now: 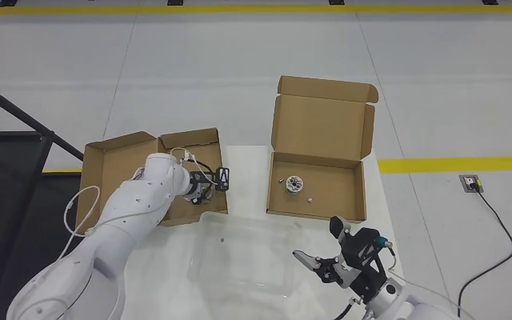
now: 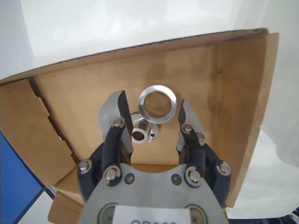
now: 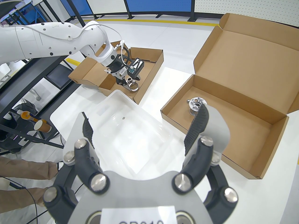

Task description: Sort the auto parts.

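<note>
My left gripper [image 2: 153, 110] hangs open inside the left cardboard box [image 2: 236, 108]. A shiny metal ring [image 2: 157, 104] lies between its fingers, partly over a flanged metal hub [image 2: 142, 132] on the box floor. In the right wrist view the left gripper [image 3: 129, 82] stands just above the ring [image 3: 133, 86]. My right gripper [image 3: 143, 127] is open and holds nothing, over the table to the right of the clear plastic bin [image 3: 140, 138]. One small part [image 3: 123, 117] lies in that bin. A toothed metal part [image 3: 195, 102] sits in the right cardboard box [image 3: 233, 127].
In the top view the left box [image 1: 120, 160], the right box [image 1: 336, 200] with its lid up, and the bin [image 1: 240, 264] sit on the white table. A tiny part [image 1: 310, 198] lies beside the toothed part [image 1: 294, 184]. A black rack [image 3: 14, 89] stands past the table's left side.
</note>
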### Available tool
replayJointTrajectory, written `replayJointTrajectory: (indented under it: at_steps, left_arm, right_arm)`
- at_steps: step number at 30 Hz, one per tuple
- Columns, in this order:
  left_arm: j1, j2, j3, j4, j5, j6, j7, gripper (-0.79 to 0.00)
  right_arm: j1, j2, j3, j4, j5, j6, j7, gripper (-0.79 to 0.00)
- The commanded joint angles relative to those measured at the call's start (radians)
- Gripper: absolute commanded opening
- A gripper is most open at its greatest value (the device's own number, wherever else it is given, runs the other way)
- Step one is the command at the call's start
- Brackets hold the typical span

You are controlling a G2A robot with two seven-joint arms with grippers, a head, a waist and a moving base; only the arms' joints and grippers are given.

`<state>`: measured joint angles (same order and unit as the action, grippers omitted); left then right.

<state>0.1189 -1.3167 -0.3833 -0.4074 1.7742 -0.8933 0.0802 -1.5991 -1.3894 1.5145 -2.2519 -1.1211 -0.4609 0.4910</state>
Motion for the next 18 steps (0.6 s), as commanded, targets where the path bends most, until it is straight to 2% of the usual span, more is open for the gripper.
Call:
replayJointTrajectory:
  at_steps: [1, 8, 13, 18]
  left_arm:
    - [-0.002, -0.001, -0.005, 0.004, -0.001, -0.002, 0.001, 0.000]
    - [-0.016, 0.005, -0.026, 0.006, -0.003, -0.030, 0.045, 0.000]
    - [-0.035, 0.028, -0.047, 0.005, 0.002, -0.058, 0.116, 0.000]
    - [-0.051, 0.065, -0.076, -0.010, 0.013, -0.064, 0.184, 0.000]
  right_arm:
    - [0.000, 0.000, 0.000, 0.000, 0.000, 0.000, 0.000, 0.000]
    - [0.000, 0.000, 0.000, 0.000, 0.000, 0.000, 0.000, 0.000]
    - [0.000, 0.000, 0.000, 0.000, 0.000, 0.000, 0.000, 0.000]
    - [0.000, 0.000, 0.000, 0.000, 0.000, 0.000, 0.000, 0.000]
